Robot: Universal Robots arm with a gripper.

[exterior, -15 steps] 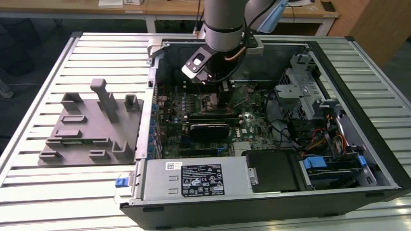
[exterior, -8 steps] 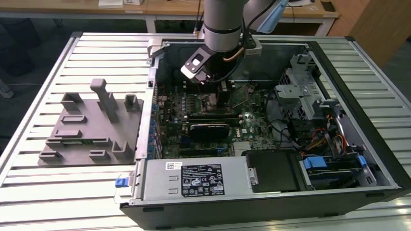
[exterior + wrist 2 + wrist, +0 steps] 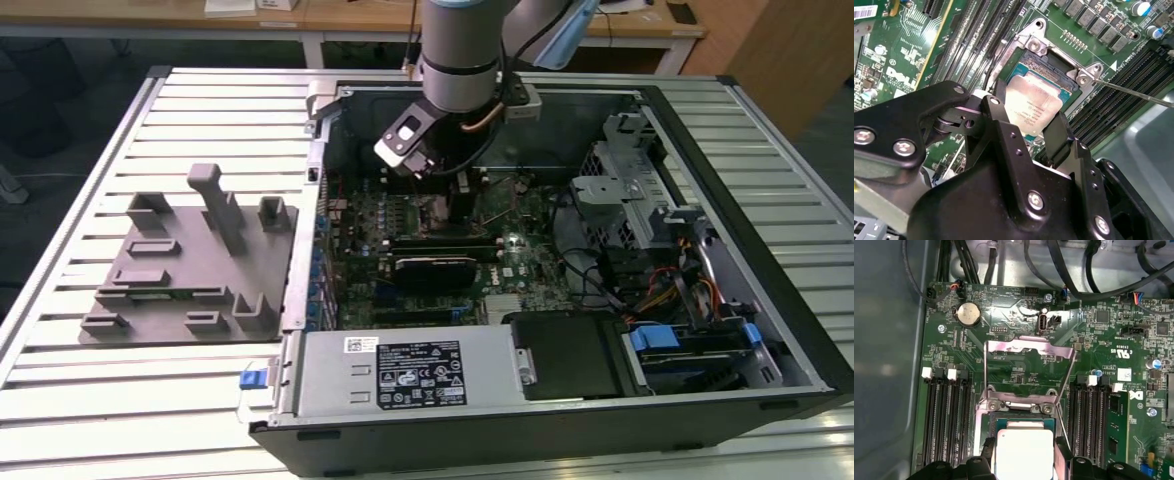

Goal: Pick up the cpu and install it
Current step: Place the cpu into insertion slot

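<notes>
The cpu (image 3: 1035, 105), a silver-topped square chip, sits between my two black fingers (image 3: 1056, 131) directly over the motherboard socket (image 3: 1050, 62). My gripper (image 3: 1029, 114) is shut on the chip's opposite edges. In the first wrist view the cpu (image 3: 1024, 452) covers most of the socket (image 3: 1019, 417), and the socket's metal load plate (image 3: 1029, 357) stands swung open beyond it. I cannot tell whether the chip rests in the socket or hangs just above it. In the exterior view my gripper (image 3: 447, 185) reaches down inside the open computer case (image 3: 801, 330).
Memory slots (image 3: 946, 415) flank the socket on both sides. The thin retention lever (image 3: 1134, 93) sticks out beside it. A grey moulded fixture (image 3: 187, 260) lies on the slatted table at the exterior view's left. A power supply (image 3: 400, 370), a drive cage (image 3: 641, 190) and cables (image 3: 587, 260) crowd the case.
</notes>
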